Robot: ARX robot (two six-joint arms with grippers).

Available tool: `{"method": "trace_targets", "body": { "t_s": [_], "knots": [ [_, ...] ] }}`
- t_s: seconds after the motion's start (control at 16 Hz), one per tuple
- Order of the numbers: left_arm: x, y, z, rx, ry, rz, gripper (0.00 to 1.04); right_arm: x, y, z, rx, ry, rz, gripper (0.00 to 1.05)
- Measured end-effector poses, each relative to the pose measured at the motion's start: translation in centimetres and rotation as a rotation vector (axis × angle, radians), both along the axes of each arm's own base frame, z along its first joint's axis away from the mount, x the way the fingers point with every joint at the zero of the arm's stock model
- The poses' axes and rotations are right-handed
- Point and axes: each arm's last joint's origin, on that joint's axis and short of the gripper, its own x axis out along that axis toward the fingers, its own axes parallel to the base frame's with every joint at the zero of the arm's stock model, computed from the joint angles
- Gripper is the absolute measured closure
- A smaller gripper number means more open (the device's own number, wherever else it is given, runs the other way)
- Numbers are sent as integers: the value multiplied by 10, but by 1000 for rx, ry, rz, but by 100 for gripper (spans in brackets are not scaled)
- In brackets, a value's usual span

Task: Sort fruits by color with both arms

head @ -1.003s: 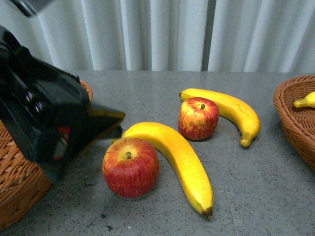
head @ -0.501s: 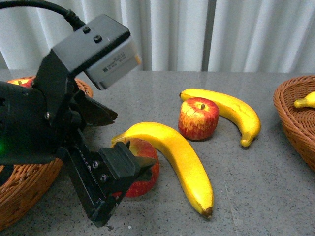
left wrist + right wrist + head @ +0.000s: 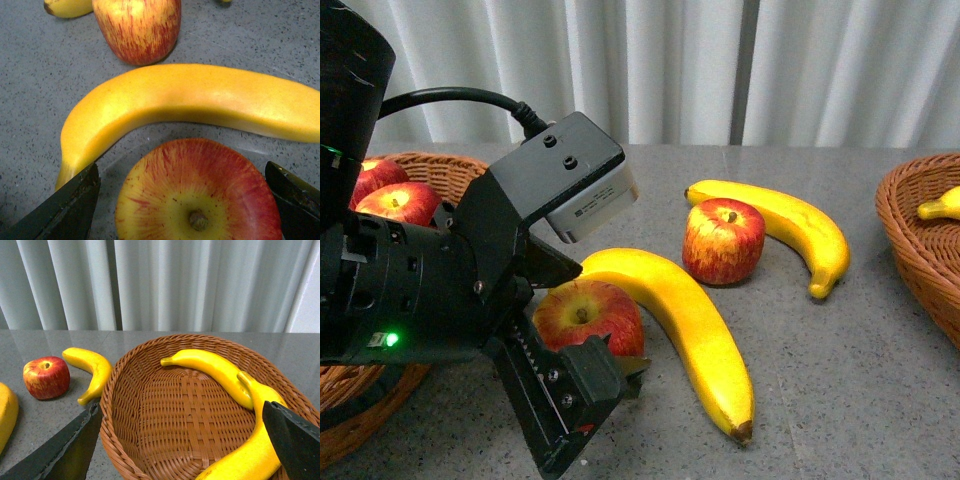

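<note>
Wicker left basket (image 3: 432,166) holds apples (image 3: 400,200), right basket (image 3: 165,415) bananas (image 3: 215,367); two of each remain on the surface (image 3: 860,380). Released, the left end effector (image 3: 181,170) straddles the near apple (image 3: 595,310); the right end effector (image 3: 180,410) gapes over its basket.

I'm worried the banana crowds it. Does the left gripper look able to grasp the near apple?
Probably yes. The left gripper is open with a finger on either side of the near apple; the banana curves beyond it, though its end lies close to one finger.
</note>
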Motion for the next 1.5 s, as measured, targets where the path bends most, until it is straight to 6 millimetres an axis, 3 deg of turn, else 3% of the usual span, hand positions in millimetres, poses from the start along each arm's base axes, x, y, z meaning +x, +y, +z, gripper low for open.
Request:
{"method": "trace_targets", "body": {
  "t_s": [0.06,0.25,0.44,0.5,0.69,0.81,0.88,1.07,1.19,1.5],
  "knots": [
    [2,-2,-1,-7,-7,-6,7,0,0,0,0,0,0,6],
    [4,-6,-2,-16,-14,-17,32,0,0,0,0,0,0,6],
    [1,-10,6,-37,-34,-9,37,0,0,0,0,0,0,6],
    [0,-10,13,-47,-60,3,37,0,0,0,0,0,0,6],
    [-7,-1,61,-142,-239,121,37,0,0,0,0,0,0,6],
    [-14,28,93,-223,-338,332,37,0,0,0,0,0,0,6],
    [-18,43,96,-242,-352,443,37,0,0,0,0,0,0,6],
    [-30,97,82,-263,-299,827,37,0,0,0,0,0,0,6],
    [-37,123,73,-333,-259,951,37,0,0,0,0,0,0,6],
    [-42,145,39,-345,-158,1119,37,0,0,0,0,0,0,6]
  ]
}}
